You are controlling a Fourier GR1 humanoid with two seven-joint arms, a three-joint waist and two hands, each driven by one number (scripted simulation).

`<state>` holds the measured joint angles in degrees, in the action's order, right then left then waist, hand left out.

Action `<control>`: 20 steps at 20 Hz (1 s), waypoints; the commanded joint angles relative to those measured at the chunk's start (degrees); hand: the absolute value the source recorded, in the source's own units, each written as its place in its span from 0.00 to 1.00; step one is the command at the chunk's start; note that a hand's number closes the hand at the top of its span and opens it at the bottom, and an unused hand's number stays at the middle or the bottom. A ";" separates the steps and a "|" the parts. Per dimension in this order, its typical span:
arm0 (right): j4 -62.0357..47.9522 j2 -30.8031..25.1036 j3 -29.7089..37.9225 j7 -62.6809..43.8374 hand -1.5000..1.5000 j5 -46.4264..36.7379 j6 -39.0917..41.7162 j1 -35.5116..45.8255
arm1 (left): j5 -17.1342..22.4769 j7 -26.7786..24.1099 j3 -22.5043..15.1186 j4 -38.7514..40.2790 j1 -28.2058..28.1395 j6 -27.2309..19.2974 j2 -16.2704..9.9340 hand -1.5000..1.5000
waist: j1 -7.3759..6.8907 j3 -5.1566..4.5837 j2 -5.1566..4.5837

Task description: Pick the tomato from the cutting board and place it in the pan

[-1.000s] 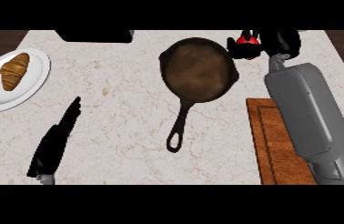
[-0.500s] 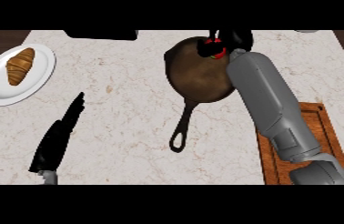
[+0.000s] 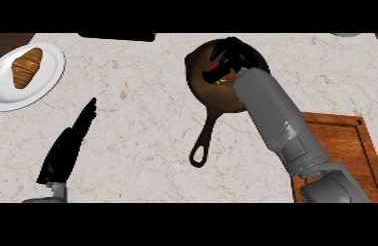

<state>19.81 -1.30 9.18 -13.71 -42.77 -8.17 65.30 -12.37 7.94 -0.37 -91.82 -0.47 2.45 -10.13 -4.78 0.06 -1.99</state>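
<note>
curling round the tomato [image 3: 218,74], right hand [image 3: 233,57] sits over the cast-iron pan [image 3: 208,92]; red and green show between its fingers, inside the pan's rim. cutting board [image 3: 341,140] lies behind, near the elbow. left hand [image 3: 68,145] rests flat, fingers straight, below a croissant [image 3: 27,67] plate [image 3: 44,92].

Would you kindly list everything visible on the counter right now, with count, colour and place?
Red round tomato: one, red with green top, over the pan, inside the right hand's curled fingers.
Dark cast-iron pan: one, brown-black, centre, handle pointing toward the robot.
Wooden cutting board: one, reddish brown, right edge.
Round white plate: one, white, upper left.
Golden croissant: one, golden brown, on the plate.
Right robot hand: black, above the pan.
Left robot hand: black, fingers straight, lower left.
</note>
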 commanded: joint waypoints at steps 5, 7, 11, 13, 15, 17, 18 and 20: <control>-1.93 1.27 9.99 9.82 0.00 10.18 -5.60 -0.57 | -0.38 -0.07 -0.82 0.40 0.67 -0.24 1.01 0.50 | -0.19 0.07 -0.21; -1.12 1.28 10.77 13.58 0.00 11.35 -10.99 -0.76 | 0.30 0.42 0.08 -0.17 1.20 0.90 -0.39 0.50 | -1.11 0.10 -0.30; 0.20 -0.76 15.46 14.43 0.00 14.62 -15.12 2.40 | 0.71 -0.86 0.01 0.47 -1.00 1.22 -0.10 0.50 | -0.37 0.03 -0.08; 0.02 -1.33 17.31 18.14 0.00 15.89 -18.52 -0.29 | 0.01 0.80 0.32 -0.34 0.61 0.15 0.05 0.50 | 0.18 0.07 -0.04; 0.18 -3.77 20.11 17.12 0.00 18.04 -20.06 0.61 | 0.93 -1.09 1.10 -0.49 -1.74 1.07 -0.82 0.50 | 0.11 0.04 0.15; 0.13 -3.73 22.21 19.81 0.00 19.85 -22.46 -1.01 | 2.11 0.86 2.64 0.20 1.77 1.43 -1.30 0.50 | 0.88 0.06 0.09; -0.10 -4.08 22.50 19.93 0.00 19.94 -23.81 -1.23 | 0.06 0.13 0.13 -2.04 -2.45 0.20 0.18 0.50 | 1.01 0.05 0.64; 0.28 -7.90 24.67 22.32 0.00 22.22 -20.78 -2.57 | -0.59 0.45 0.64 -1.02 -1.26 -1.35 0.88 0.50 | 1.75 0.06 0.67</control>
<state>19.91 -5.40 30.35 5.47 -23.68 -28.96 64.37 -12.13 7.92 0.37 -92.15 -0.97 2.46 -10.03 -3.82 0.10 -1.63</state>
